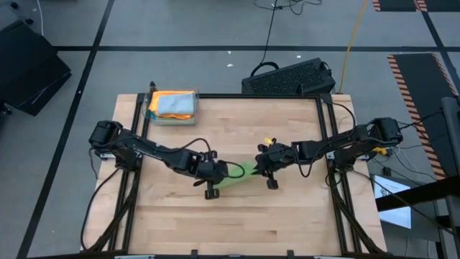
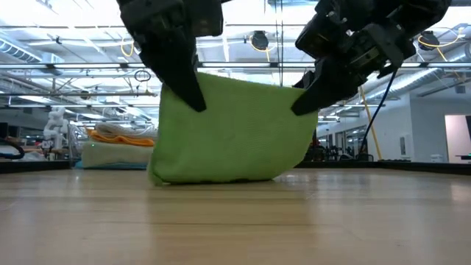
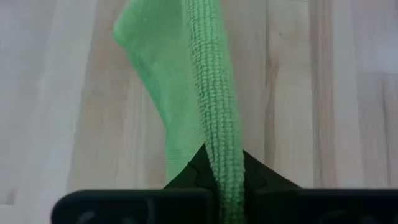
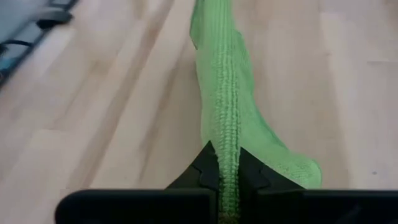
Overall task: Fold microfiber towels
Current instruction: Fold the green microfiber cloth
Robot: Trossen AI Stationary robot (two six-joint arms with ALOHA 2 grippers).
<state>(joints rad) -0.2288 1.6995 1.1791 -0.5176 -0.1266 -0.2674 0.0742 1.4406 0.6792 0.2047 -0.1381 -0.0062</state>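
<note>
Green towel (image 1: 241,173) mid-fold at frame centre, left gripper (image 1: 219,171) and right gripper (image 1: 264,162) both clamped on it; folded stack (image 1: 172,106) upper left

A wooden tabletop (image 1: 237,223) sits on a grey floor (image 1: 180,29) crossed by dark lines. A black case (image 1: 291,78) lies just beyond its far edge, beside a yellow cable (image 1: 352,36).

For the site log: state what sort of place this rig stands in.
Most likely a large open robotics lab or industrial workspace. The low view shows exposed ceiling beams and hanging lights over a wide hall; the high view shows a wooden workbench on a grey floor with hazard-striped tape.
</note>
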